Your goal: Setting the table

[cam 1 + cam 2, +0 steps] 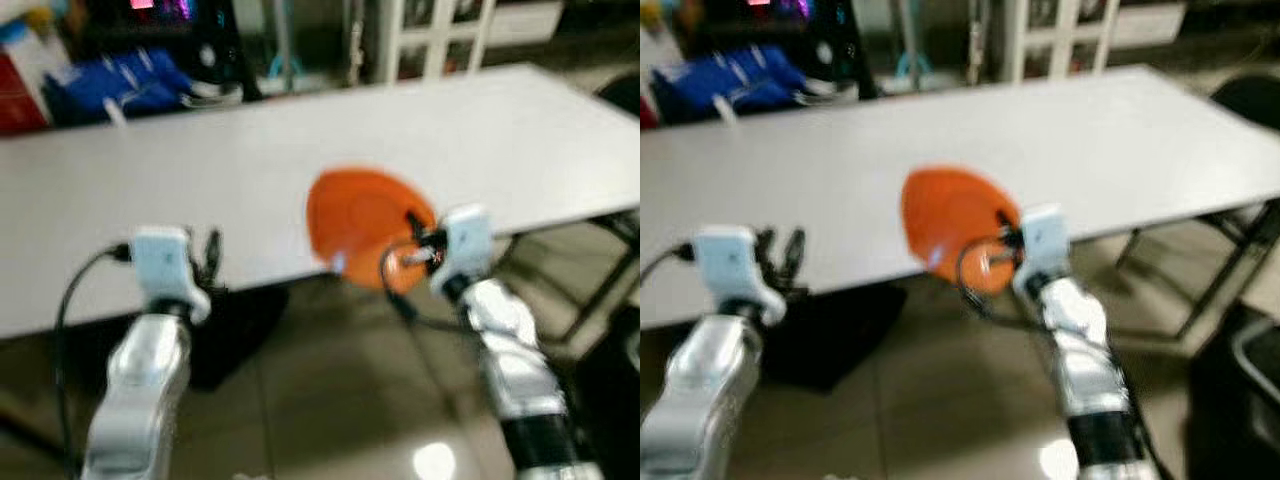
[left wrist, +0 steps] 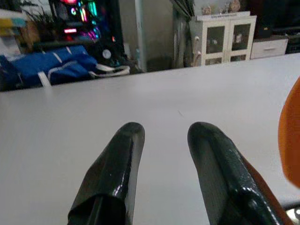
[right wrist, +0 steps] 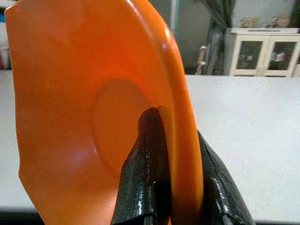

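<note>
My right gripper (image 1: pixel 418 232) is shut on the rim of an orange plate (image 1: pixel 360 220), held tilted on edge over the near edge of the long white table (image 1: pixel 300 150). The right wrist view shows one black finger (image 3: pixel 150 140) inside the plate (image 3: pixel 84 108) and the other behind its rim. Over the table's near edge to the left, my left gripper (image 1: pixel 205 255) is open and holds nothing; its two fingers (image 2: pixel 117 164) point across the bare tabletop (image 2: pixel 140 103).
A blue bag (image 1: pixel 120 85) and a white cabinet (image 2: pixel 225 40) stand beyond the far side of the table. A dark chair (image 1: pixel 1250 100) and the table's metal legs (image 1: pixel 600 290) are at the right. A black object (image 1: pixel 235 330) lies on the tiled floor under the table.
</note>
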`<state>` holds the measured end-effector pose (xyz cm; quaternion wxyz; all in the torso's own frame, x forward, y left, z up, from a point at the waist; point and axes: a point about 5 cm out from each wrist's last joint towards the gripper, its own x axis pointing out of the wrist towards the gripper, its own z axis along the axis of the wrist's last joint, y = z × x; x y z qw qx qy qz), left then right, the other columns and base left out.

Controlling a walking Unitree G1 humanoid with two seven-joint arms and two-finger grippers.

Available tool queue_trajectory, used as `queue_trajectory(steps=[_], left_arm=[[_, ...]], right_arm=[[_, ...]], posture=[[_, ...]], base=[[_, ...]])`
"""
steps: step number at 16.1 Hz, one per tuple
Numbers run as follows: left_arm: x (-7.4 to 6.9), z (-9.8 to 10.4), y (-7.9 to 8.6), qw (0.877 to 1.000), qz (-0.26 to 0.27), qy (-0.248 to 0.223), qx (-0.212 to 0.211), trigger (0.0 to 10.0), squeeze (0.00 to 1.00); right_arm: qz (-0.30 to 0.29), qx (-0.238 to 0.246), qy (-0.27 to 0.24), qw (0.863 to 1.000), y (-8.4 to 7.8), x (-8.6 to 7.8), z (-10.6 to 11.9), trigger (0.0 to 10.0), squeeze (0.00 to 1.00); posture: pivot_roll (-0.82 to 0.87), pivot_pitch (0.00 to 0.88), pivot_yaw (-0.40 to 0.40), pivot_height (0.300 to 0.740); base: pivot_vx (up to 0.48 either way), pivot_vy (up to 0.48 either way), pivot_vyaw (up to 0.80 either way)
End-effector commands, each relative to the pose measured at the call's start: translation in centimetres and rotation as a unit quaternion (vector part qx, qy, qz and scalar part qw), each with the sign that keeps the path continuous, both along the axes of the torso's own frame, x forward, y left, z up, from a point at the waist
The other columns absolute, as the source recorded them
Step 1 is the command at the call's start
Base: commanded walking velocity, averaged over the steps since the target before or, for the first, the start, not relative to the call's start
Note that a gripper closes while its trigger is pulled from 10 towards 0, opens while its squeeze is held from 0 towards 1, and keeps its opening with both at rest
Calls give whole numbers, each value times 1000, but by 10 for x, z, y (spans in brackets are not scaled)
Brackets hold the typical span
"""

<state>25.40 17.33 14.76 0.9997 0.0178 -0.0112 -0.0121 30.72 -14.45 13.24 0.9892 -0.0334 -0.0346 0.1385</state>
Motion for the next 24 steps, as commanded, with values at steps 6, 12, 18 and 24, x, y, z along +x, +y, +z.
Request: queue_trajectory(steps=[6, 12, 18, 24], left_arm=[[4, 7, 1, 1000, -6, -16, 9, 10000, 0], [7, 10, -2, 1000, -7, -25, 8, 10000, 0], [7, 8, -4, 1000, -3, -20, -1, 10000, 0], [3, 5, -4, 1000, 7, -8, -6, 10000, 0]], right_arm=[[-1, 8, -69, 998, -1, 20, 41, 0, 0], [16, 24, -95, 995, 14, 30, 59, 0, 0], [34, 134, -42, 989, 42, 70, 89, 0, 0], [-45, 243, 127, 961, 31, 105, 78, 0, 0]], posture=[[-95, 0, 70, 740], [-94, 0, 75, 740], [-86, 0, 71, 740], [-50, 0, 48, 740]], base=[[469, 0, 0], [158, 0, 0], [0, 0, 0], [0, 0, 0]])
